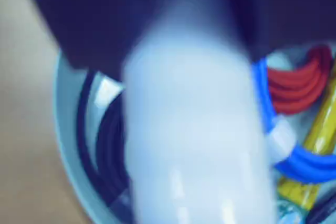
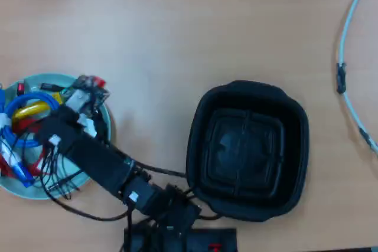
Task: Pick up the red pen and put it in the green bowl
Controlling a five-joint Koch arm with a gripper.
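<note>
In the wrist view a thick white barrel, the red pen [image 1: 199, 145], fills the middle, blurred and very close. Its upper end runs into my dark gripper [image 1: 184, 51], which looks shut on it. Neither red end shows there. Below and around it lies the green bowl [image 1: 65, 129], which holds red, blue and black cables and a thick yellow rod. In the overhead view my arm reaches from the bottom edge over the green bowl [image 2: 56, 78] at the far left. The gripper [image 2: 82, 101] hangs over the bowl's upper right part. A small red bit [image 2: 98, 82] shows at the wrist's edge.
A large black square tray [image 2: 248, 149] stands right of the arm's base. A thin white cable [image 2: 348, 75] curves along the right edge. Bare wooden table lies between the bowl and the tray and along the top.
</note>
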